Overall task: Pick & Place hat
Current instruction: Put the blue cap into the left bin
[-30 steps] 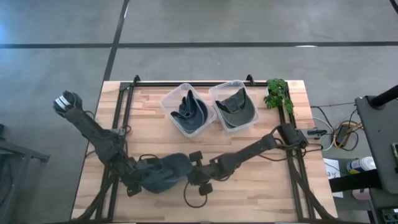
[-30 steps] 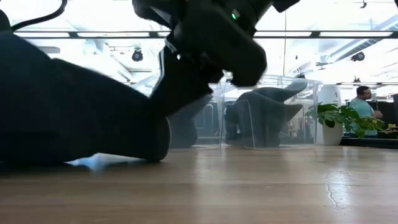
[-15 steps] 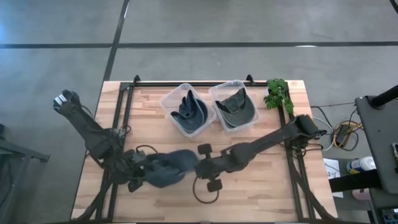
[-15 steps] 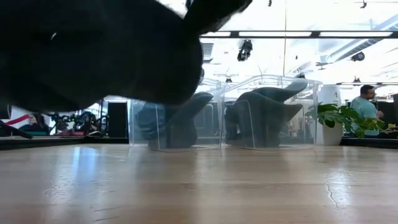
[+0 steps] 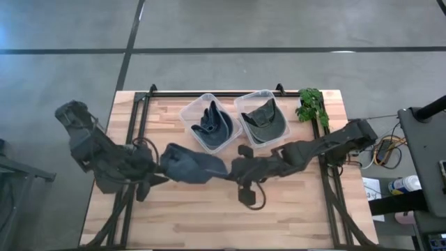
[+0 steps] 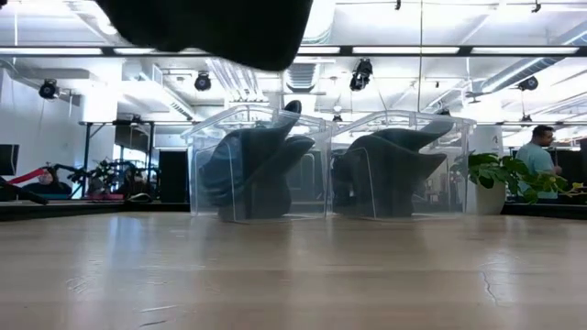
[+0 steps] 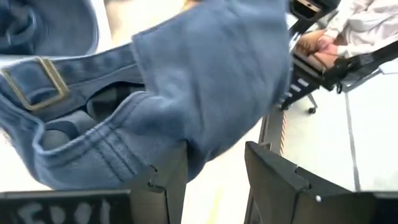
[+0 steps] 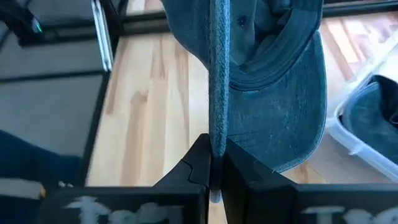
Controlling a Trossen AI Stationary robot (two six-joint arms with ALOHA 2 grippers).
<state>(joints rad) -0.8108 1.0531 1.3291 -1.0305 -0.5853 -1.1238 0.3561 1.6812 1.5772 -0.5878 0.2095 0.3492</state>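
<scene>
I have the hat lifted off the worktop, pinched in my right end effector, left end effector partly open beside it, placing into a bin not yet done.

Three hats: one blue hat held aloft, one in each bin. Two clear bins stand side by side. One plant.

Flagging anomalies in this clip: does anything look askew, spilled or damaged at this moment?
Nothing spilled or damaged. The blue denim hat hangs above the table, its brim pinched by the right end effector, with the open left end effector beside it. Both clear bins stand upright, each holding a hat.
</scene>
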